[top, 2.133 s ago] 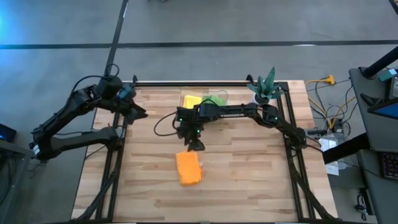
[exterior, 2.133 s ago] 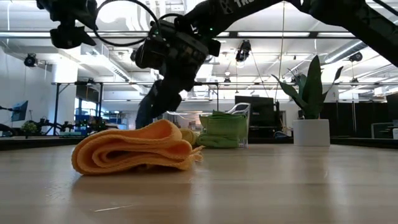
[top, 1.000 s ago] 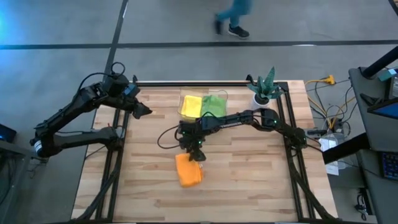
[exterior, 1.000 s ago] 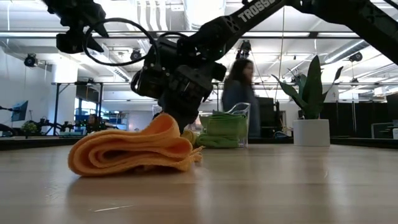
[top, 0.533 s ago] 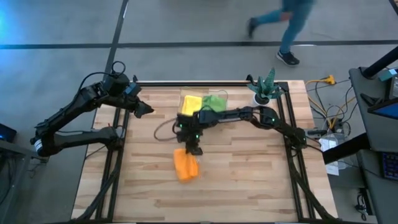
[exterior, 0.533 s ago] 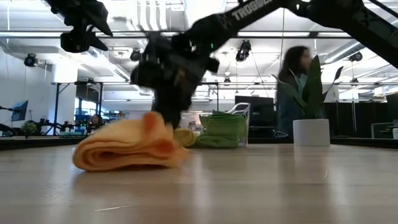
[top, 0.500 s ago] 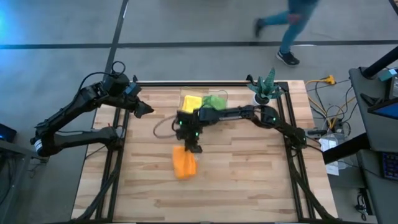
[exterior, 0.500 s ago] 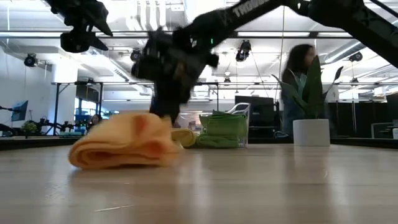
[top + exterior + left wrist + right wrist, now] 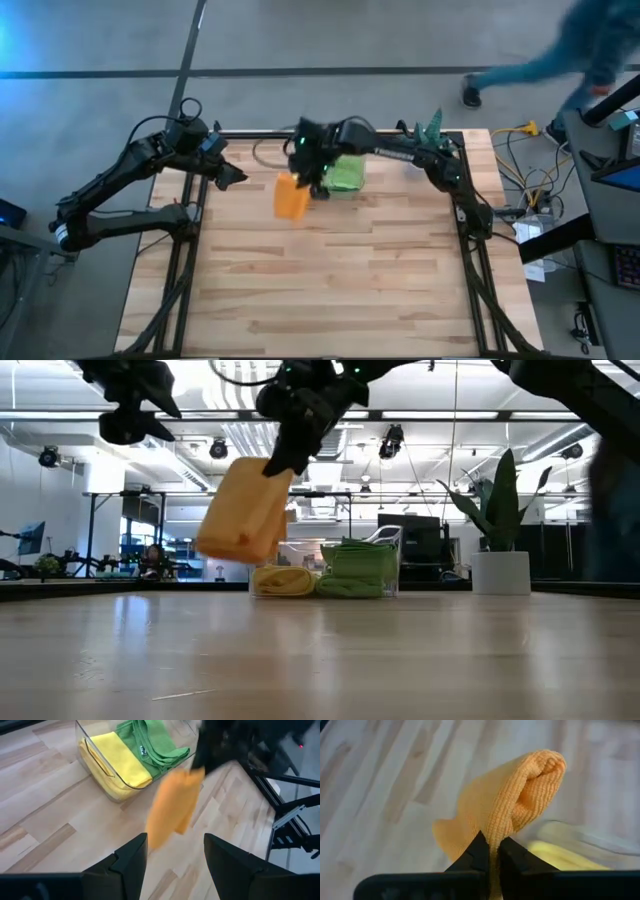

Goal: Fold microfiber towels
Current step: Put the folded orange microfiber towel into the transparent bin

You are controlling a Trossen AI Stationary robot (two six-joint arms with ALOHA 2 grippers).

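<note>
The right gripper (image 9: 312,183) has its jaws clenched on one edge of the folded orange towel (image 9: 291,196), and the towel hangs below them in the air, clear of the desk (image 9: 330,280). In the right wrist view the two dark fingers (image 9: 479,851) pinch the cloth tight between them, with the rolled fold of the orange towel bulging just past the fingertips. In the low view the towel dangles tilted beneath the jaws, well above the wooden surface.

Just beyond the jaws, toward the far edge of the desk, stands a clear container (image 9: 100,767). Inside it lie the yellow towel (image 9: 122,762) and, beside that one, the green towels (image 9: 155,745), folded and touching each other. The hanging orange towel is near the container but apart from it, off to the side where the yellow towel lies.

The left gripper (image 9: 232,176) waits at the far left corner of the desk, well apart from the towels; its jaws stand released with nothing between them, as the left wrist view shows.

A potted plant (image 9: 425,140) stands at the far right corner. A person (image 9: 560,65) is on the floor beyond the desk.
</note>
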